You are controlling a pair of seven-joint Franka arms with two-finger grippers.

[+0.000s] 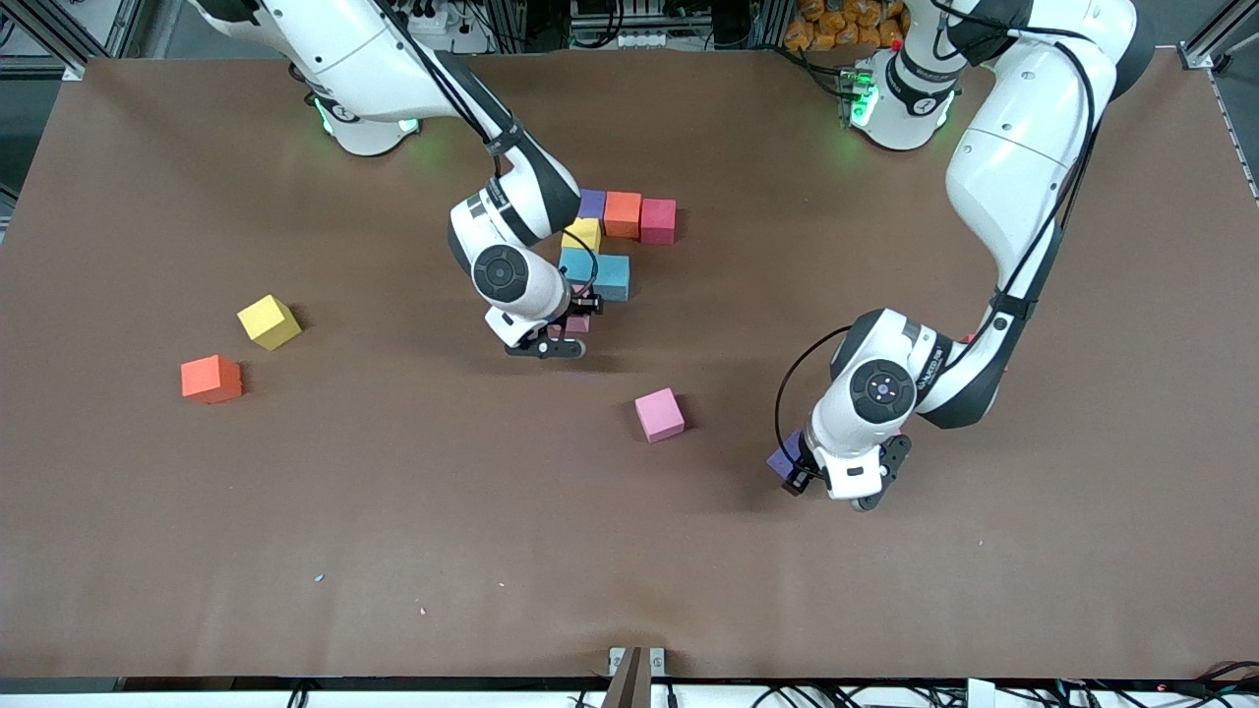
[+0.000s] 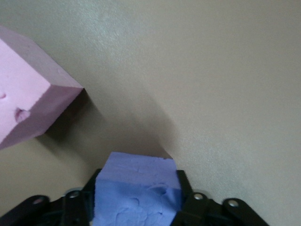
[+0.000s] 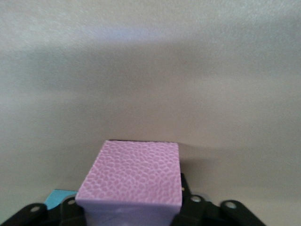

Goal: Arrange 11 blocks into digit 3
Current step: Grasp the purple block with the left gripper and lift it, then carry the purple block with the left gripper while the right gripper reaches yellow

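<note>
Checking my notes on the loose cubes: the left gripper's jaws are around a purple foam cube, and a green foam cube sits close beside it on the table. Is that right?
One detail is wrong: the cube beside it is pink, not green. The front view shows the pink foam cube on the table near the left gripper, whose jaws are around the purple foam cube; the left wrist view shows both.

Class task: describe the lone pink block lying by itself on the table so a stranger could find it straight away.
Start at the brown table, then find the cluster of coloured blocks near its middle. Nearer the front camera than that cluster, toward the left arm's end, lies the pink block. It touches nothing, unlike the abutting cubes, and is paler than the orange and yellow strays.
</note>
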